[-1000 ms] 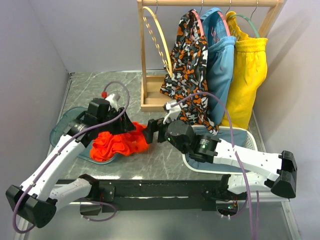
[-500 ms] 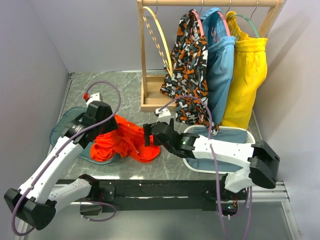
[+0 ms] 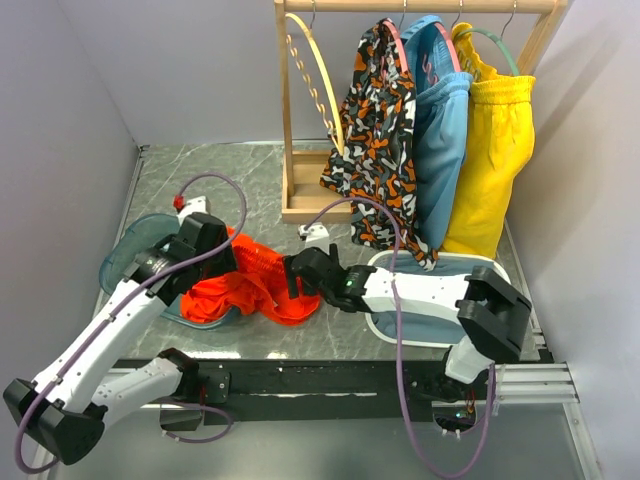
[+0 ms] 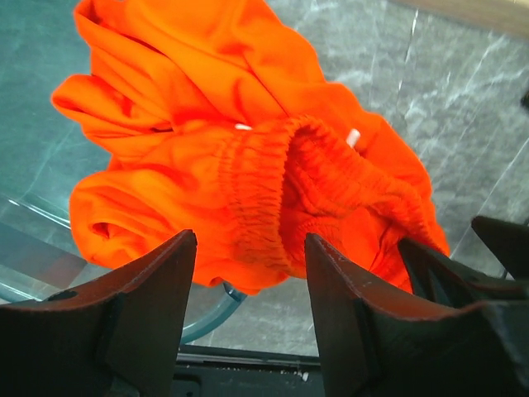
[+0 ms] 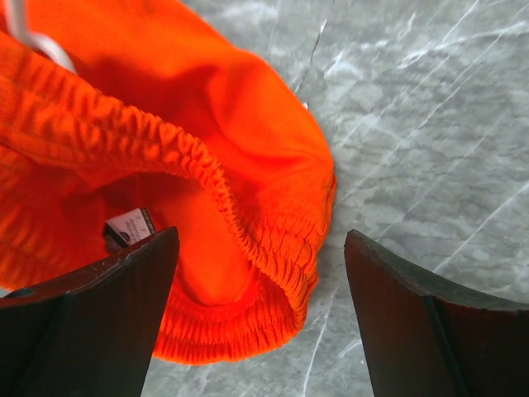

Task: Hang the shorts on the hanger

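The orange-red shorts (image 3: 255, 287) lie crumpled, half on a teal tray (image 3: 125, 258) and half on the marble table. Their gathered waistband (image 4: 273, 186) faces up. My left gripper (image 3: 225, 262) is open at the shorts' left side, its fingertips just short of the waistband in the left wrist view (image 4: 250, 241). My right gripper (image 3: 292, 276) is open at their right end, and its fingers straddle the waistband's curl (image 5: 273, 248) without closing on it. The tan hoop hanger (image 3: 328, 90) hangs on the rack's left end, with nothing on it.
The wooden rack (image 3: 310, 205) stands at the back. It carries patterned shorts (image 3: 378, 130), blue shorts (image 3: 440, 140) and yellow shorts (image 3: 495, 150). A white basket (image 3: 500, 275) sits at the right, under my right arm.
My left gripper has opened and drawn back left. The shorts have spread out to the right onto the table. My right arm has dropped low and reached in to their right end.
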Motion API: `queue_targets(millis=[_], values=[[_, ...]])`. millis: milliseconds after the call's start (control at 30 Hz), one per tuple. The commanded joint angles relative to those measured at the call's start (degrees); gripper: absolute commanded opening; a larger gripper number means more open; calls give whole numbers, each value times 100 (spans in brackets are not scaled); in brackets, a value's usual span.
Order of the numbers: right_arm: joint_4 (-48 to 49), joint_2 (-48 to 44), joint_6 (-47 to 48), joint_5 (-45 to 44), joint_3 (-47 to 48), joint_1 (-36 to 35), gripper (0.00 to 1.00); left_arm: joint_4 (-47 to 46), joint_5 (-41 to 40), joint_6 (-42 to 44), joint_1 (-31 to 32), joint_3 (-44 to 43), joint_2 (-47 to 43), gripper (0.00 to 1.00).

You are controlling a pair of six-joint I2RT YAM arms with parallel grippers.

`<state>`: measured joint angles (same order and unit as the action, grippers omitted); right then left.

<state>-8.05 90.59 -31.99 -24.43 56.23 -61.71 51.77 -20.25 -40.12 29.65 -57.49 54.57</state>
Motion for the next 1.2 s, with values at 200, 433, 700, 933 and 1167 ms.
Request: queue_targets(millis=[200,433,700,933,1167], values=[[173,504,44,52,248,28,80,-255,-444,-522,498,230,529,58],[94,732,61,-10,459,151,49,-290,-875,-936,516,520,643,17],[-424,-399,166,-370,845,151,0,360,-1578,-753,524,-998,99,1],[-697,-2017,281,-519,1819,133,0,141,-1439,407,516,-3556,1,1],[-1259,-2502,728,-984,3200,133,0,-422,-376,1190,516,-4979,414,1]])
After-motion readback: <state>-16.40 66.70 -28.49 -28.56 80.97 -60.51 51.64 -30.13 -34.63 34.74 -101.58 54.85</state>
